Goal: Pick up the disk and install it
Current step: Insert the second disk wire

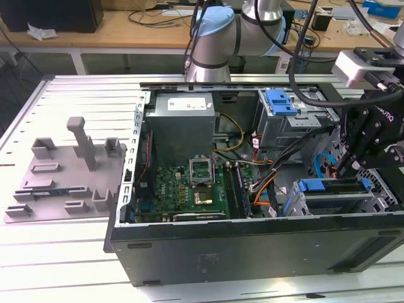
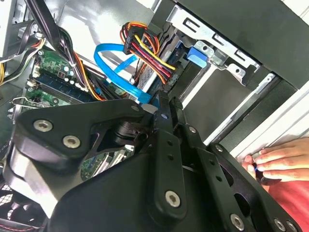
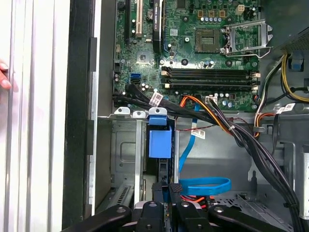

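Disk goes into the bay
We see the gripper closed on the disk, seated in its cage.

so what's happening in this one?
A robot arm is working inside an open computer case lying on a slatted table. The gripper is down at the drive cage on the exterior view's right, fingers close together over the blue-framed disk, which already sits in its bay slot beside the green motherboard. Whether the fingers actually grip it is hard to tell. A person's hand rests on the case edge in the second wrist view.
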`<state>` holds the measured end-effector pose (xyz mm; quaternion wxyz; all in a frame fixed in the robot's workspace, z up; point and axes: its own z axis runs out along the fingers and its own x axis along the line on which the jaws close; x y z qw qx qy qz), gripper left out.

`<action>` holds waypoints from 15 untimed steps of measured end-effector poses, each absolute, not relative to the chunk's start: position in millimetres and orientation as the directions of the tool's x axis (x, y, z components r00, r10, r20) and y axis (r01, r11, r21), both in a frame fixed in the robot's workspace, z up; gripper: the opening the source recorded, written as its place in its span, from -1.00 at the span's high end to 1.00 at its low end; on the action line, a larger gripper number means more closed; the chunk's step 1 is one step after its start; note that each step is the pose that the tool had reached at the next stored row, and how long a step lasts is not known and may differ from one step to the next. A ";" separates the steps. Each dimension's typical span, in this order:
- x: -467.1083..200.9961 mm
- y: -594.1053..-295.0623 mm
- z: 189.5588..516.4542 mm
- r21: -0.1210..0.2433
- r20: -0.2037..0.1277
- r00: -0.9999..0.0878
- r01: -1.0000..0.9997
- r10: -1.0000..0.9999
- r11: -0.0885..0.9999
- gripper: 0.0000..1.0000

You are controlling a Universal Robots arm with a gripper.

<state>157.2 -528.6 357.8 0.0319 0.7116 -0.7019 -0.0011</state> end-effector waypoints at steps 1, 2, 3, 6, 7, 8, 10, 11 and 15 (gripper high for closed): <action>157.2 -528.5 357.3 0.047 0.043 0.015 -0.999 -0.999 -0.013 0.67; 157.2 -528.1 356.6 0.047 0.042 0.015 -0.999 -0.999 -0.013 0.67; 157.2 -527.5 356.3 0.047 0.041 0.015 -0.999 -0.999 -0.013 0.67; 157.9 -525.7 355.0 0.047 0.041 0.015 -0.999 -0.999 -0.013 0.67; 158.4 -525.7 354.6 0.047 0.040 0.015 -0.999 -0.999 -0.013 0.67; 158.7 -525.7 354.4 0.047 0.040 0.015 -0.999 -0.999 -0.013 0.67; 158.7 -525.8 353.8 0.047 0.040 0.015 -0.999 -0.999 -0.013 0.67; 158.8 -525.7 353.2 0.047 0.040 0.015 -0.999 -0.999 -0.013 0.67; 158.8 -525.7 351.7 0.047 0.040 0.015 -0.999 -0.999 -0.013 0.67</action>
